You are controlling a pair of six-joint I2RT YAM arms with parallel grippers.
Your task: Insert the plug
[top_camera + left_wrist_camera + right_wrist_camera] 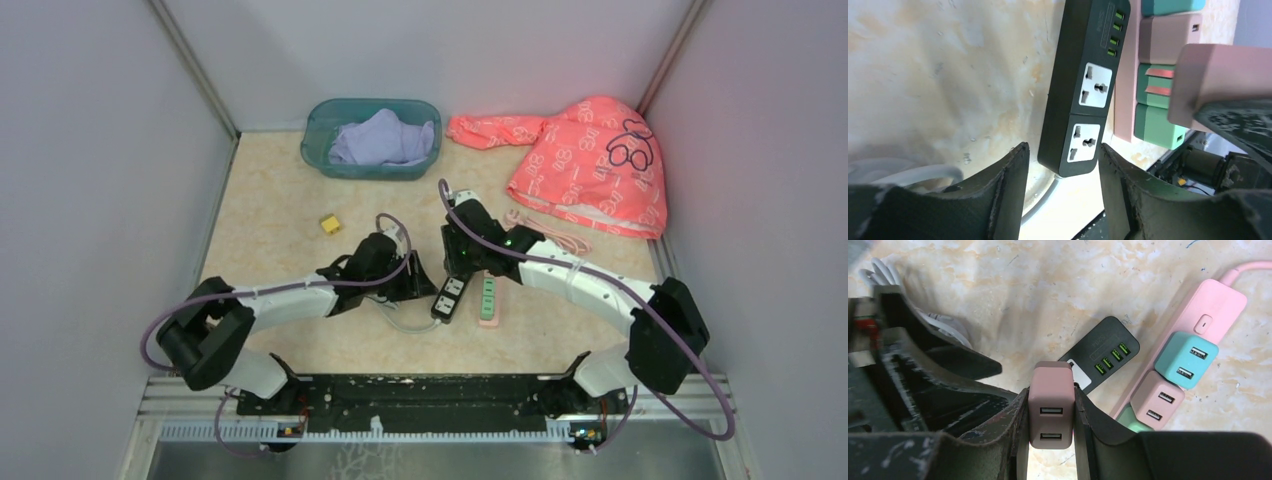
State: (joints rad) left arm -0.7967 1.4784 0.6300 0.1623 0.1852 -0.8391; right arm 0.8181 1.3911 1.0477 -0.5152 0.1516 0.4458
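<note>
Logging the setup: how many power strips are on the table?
2. The black strip lies centre; the pink strip lies just right of it, carrying chargers. The clothes could hide more.

No legible text in any view.
- black power strip (1083, 90): faint pale print at end beside green USB ports, too small and blurred to read.
- pink garment (590, 165): repeating white motif, dark outline drawing near one edge; letters not decipherable.
- pink adapter (1050, 412): nothing readable on its face.

White arms (290, 303), black joints — purple cables (250, 291), scuffed black jaws.
</note>
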